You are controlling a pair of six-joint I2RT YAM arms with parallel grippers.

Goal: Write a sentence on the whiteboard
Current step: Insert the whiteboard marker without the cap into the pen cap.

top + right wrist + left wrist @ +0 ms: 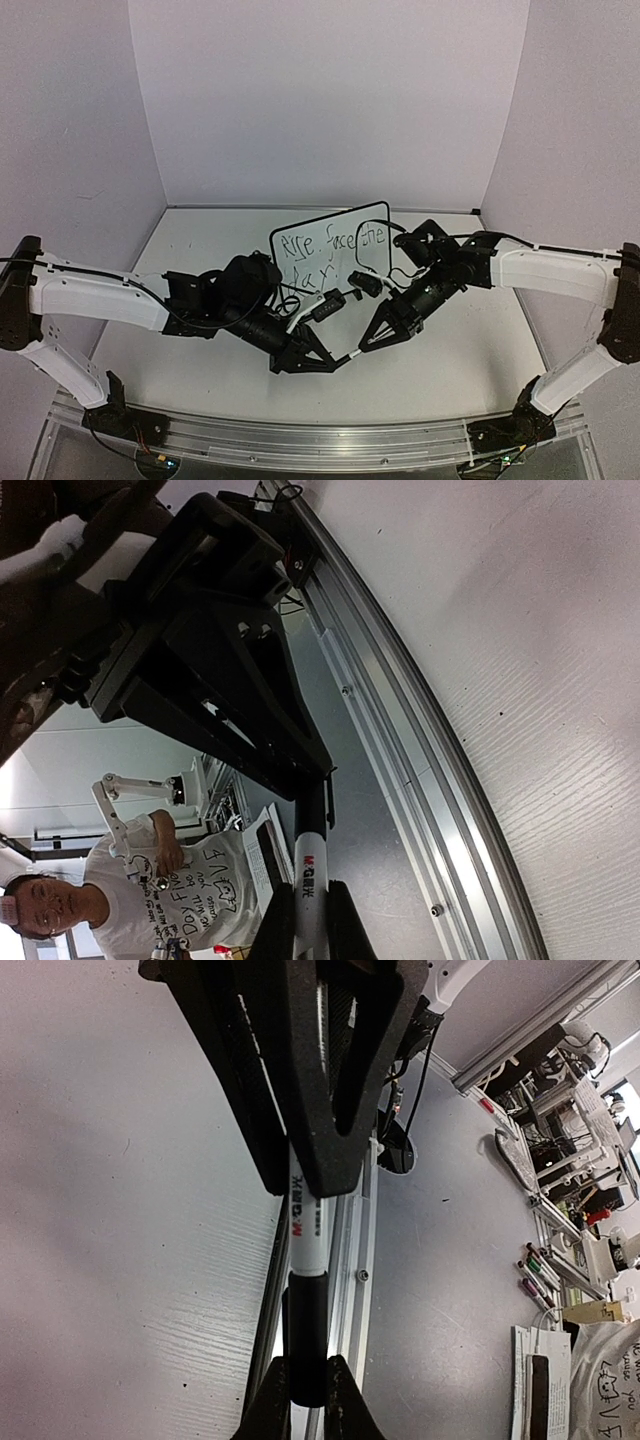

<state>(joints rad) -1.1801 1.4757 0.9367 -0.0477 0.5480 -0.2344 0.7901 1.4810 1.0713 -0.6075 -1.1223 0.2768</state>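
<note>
Top view first. Whiteboard [340, 225] propped up at the back of the table [200, 380], carrying the sentence [330, 245] in two thin black handwritten lines, roughly "Rise. face the day". Just in front of the whiteboard, left gripper [322, 361] and right gripper [370, 344] nose to nose, bridged by a white marker [350, 352]. Right gripper nearer the whiteboard, left gripper further out from it.

Over to the left wrist. Own fingertips pinched tight on the marker's black end [305, 1330], no gap showing. Beyond them the white labelled barrel, running up into the other arm's big black fingers. Off to the side, the metal rail [350, 1250] at the table's near edge, on the far side from the whiteboard.

Right wrist now. Same marker from the other end: own fingertips squeezed on the white barrel beside the label, black end vanishing into the left gripper's fingers ahead.

Judging the step: writing looks complete, so most likely a capping of the marker, though impossible to say whether that black end is fully seated. Calls next for a straight push along the marker's axis, both grips firm and no twisting, then a release from one side and a set-down well away from the whiteboard to avoid smudging the words.
</note>
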